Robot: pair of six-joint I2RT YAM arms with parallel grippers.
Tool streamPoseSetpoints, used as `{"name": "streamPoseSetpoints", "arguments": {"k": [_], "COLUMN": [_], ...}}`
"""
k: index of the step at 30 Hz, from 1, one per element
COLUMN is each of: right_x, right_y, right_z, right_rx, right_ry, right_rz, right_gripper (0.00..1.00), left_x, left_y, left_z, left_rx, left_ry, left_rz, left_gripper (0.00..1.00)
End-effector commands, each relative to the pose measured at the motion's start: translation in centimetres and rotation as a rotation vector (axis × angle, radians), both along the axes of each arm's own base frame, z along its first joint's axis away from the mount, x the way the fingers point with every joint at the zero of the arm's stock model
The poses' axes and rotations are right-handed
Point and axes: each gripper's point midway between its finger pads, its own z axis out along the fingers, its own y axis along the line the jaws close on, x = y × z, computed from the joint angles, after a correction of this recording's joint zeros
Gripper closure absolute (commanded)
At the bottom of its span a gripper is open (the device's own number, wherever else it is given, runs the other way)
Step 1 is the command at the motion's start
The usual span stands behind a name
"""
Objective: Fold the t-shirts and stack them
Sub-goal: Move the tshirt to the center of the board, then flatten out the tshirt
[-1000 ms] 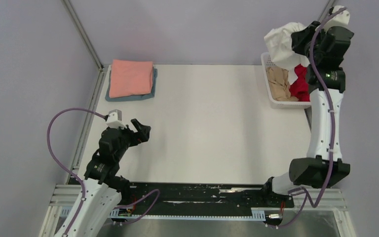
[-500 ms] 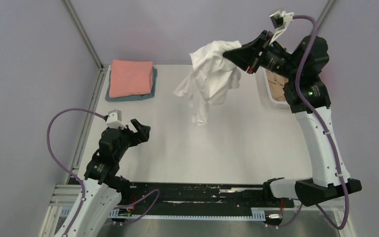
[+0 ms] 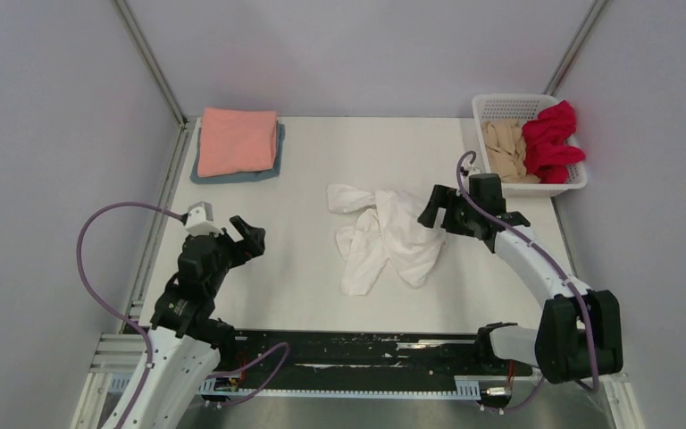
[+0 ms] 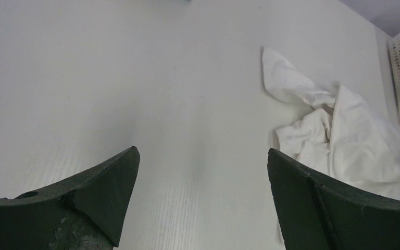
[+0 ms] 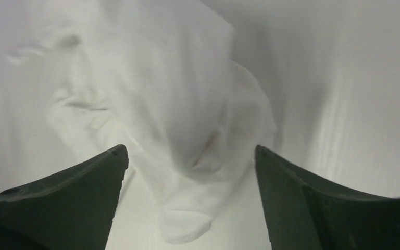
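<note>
I see a loose shirt (image 3: 384, 237) mid-counter (image 3: 313, 183). Right jaws sit just beside its right edge, left jaws well apart to its left. Folded shirts (image 3: 237, 141) stacked at the far-left corner. Basket (image 3: 506, 105) at the far-right corner, bunched shirts (image 3: 549, 145) side by side in it.

**White shells, black joints, purple cables**

The left arm (image 3: 198, 268) and right arm (image 3: 531, 255) pair white link shells with black joint housings. A purple cable (image 3: 80, 255) loops off the left arm; another runs along the right. A small white block (image 3: 198, 215) caps the left wrist. Left gripper (image 4: 202, 151) and right gripper (image 5: 190, 147) have dark, matte, wedge-shaped fingers (image 4: 78, 200).
</note>
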Motion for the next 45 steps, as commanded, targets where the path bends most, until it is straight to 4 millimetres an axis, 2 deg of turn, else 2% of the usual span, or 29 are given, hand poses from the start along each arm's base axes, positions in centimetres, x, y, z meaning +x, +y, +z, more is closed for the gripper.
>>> {"name": "streamPoseSetpoints", "arguments": {"k": [1,4,6,7,8,9,10,13,14,15,16,17,18,19,20,21,22,24,27,33,35,36,37,41,42,43,44,45], "right_x": [1.1,0.8,0.0,-0.4,-0.9,-1.5,-2.0,-3.5,-4.0,-4.4,-4.6,-4.7,-4.8,-4.8,-4.8,-4.9,-5.0,-5.3,-5.8,-5.9,-6.0,-6.1,-6.2,-7.2,-7.5,-7.8,-8.1,-8.5], "right_y": [-6.6,-7.7,-8.0,-8.0,-8.0,-8.0,-7.9,-7.5,-7.1,-6.7,-6.7,-6.8,-6.9,-6.8,-6.5,-6.2,-5.7,-4.9,-4.0,-4.0,-4.0,-4.0,-3.9,-3.5,-3.4,-3.4,-3.4,-3.3], "right_z": [-1.8,0.9,2.1,2.6,2.6,2.7,2.7,2.3,2.4,2.5,2.7,2.9,3.5,4.0,4.6,5.2,5.8,6.3,5.7,4.5,4.5,4.6,4.6,4.1,3.7,3.4,3.0,2.6], "right_rx": [-0.196,-0.203,-0.188,-0.179,-0.171,-0.162,-0.155,-0.124,-0.101,-0.078,-0.071,-0.067,-0.062,-0.059,-0.055,-0.048,-0.039,-0.022,-0.008,-0.022,-0.023,-0.020,-0.014,-0.005,-0.007,-0.009,-0.013,-0.016], "right_ry": [0.045,-0.036,-0.079,-0.098,-0.106,-0.113,-0.118,-0.127,-0.134,-0.142,-0.154,-0.168,-0.192,-0.213,-0.241,-0.266,-0.287,-0.306,-0.296,-0.267,-0.263,-0.262,-0.258,-0.227,-0.214,-0.203,-0.188,-0.171], "right_rz": [-0.271,-0.338,-0.359,-0.360,-0.361,-0.360,-0.353,-0.331,-0.318,-0.302,-0.298,-0.305,-0.311,-0.302,-0.279,-0.251,-0.220,-0.171,-0.125,-0.131,-0.136,-0.135,-0.130,-0.122,-0.117,-0.117,-0.118,-0.114], "right_gripper": [0.02,0.00,0.00,0.00,0.00,0.00,0.00,0.00,0.00,0.00,0.00,0.00,0.00,0.00,0.00,0.00,0.00,0.00,0.00,0.00,0.00,0.00,0.00,0.00,0.00,0.00,0.00,0.00], "left_x": [0.5,1.3,2.1,2.6,3.2,3.8,4.7,6.7,7.7,8.3,9.4,10.0,11.1,11.7,12.8,13.9,14.4,16.0,18.3,20.5,21.0,21.4,21.3,21.5,21.5,21.6,21.6,21.6], "left_y": [0.1,-1.1,-2.6,-3.7,-4.3,-5.4,-6.2,-9.3,-10.2,-11.3,-12.2,-13.2,-14.2,-14.9,-15.9,-16.7,-17.3,-18.2,-19.4,-21.2,-21.8,-22.2,-22.5,-24.5,-24.9,-24.9,-24.9,-24.8], "left_z": [0.3,-0.1,-0.4,0.2,-0.5,0.1,-0.5,-0.1,-0.7,-0.1,-0.8,-0.5,-1.4,-1.4,-2.5,-1.9,-4.4,-6.2,-8.7,-10.0,-10.5,-10.2,-11.1,-11.7,-12.0,-12.1,-12.2,-12.3], "left_rx": [-0.026,-0.038,-0.063,-0.087,-0.095,-0.119,-0.126,-0.186,-0.199,-0.232,-0.244,-0.267,-0.276,-0.298,-0.304,-0.324,-0.325,-0.337,-0.360,-0.438,-0.459,-0.476,-0.482,-0.520,-0.519,-0.516,-0.518,-0.515], "left_ry": [-0.004,0.026,0.048,0.027,0.065,0.047,0.084,0.104,0.144,0.136,0.168,0.155,0.186,0.188,0.226,0.224,0.293,0.344,0.413,0.438,0.451,0.453,0.473,0.485,0.491,0.492,0.494,0.493], "left_rz": [0.029,-0.017,-0.078,-0.123,-0.144,-0.190,-0.211,-0.342,-0.363,-0.405,-0.422,-0.450,-0.459,-0.466,-0.475,-0.477,-0.469,-0.456,-0.432,-0.416,-0.410,-0.413,-0.412,-0.459,-0.462,-0.454,-0.447,-0.436], "left_gripper": [0.00,0.00,0.00,0.00,0.00,0.00,0.00,0.00,0.00,0.00,0.00,0.00,0.00,0.00,0.00,0.00,0.00,0.00,0.00,0.02,0.07,0.13,0.17,0.40,0.52,0.59,0.84,0.93]}}
